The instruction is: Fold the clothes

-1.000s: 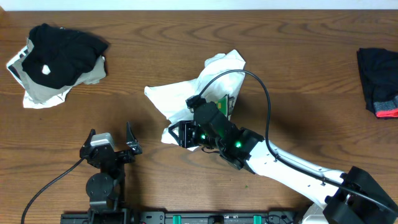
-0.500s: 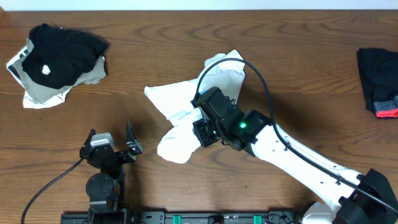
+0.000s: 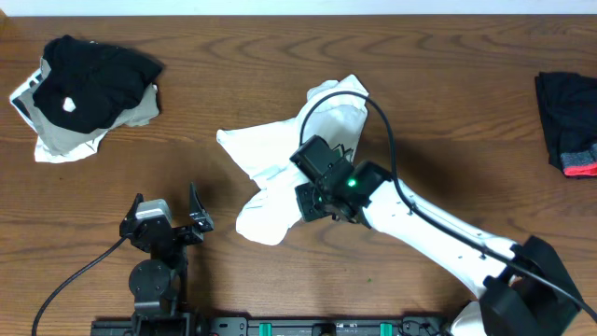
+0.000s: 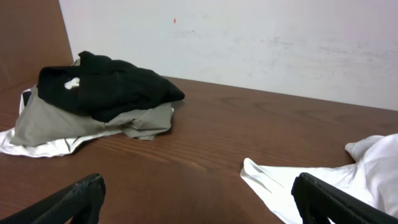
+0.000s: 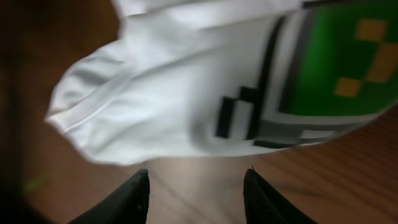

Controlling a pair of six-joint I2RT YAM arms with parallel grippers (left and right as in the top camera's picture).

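One white T-shirt [image 3: 269,154] lay crumpled on the tabletop [image 3: 448,93]; above its middle our right pincer [image 5: 196,186] hung half-spread, and near it the left pincer [image 3: 166,193] gaped empty. We judged spreading it flat first wisest.

T-shirt [image 3: 269,157]: white, with black blocky print and a green patch [image 5: 339,56] bearing orange-yellow squares. Upper-left garment [image 3: 93,75]: black, one white spot, lying on beige and white cloth [image 3: 56,140]. Right-edge garment [image 3: 564,117]: black, red trim. Surface [image 3: 448,84]: brown wood grain.
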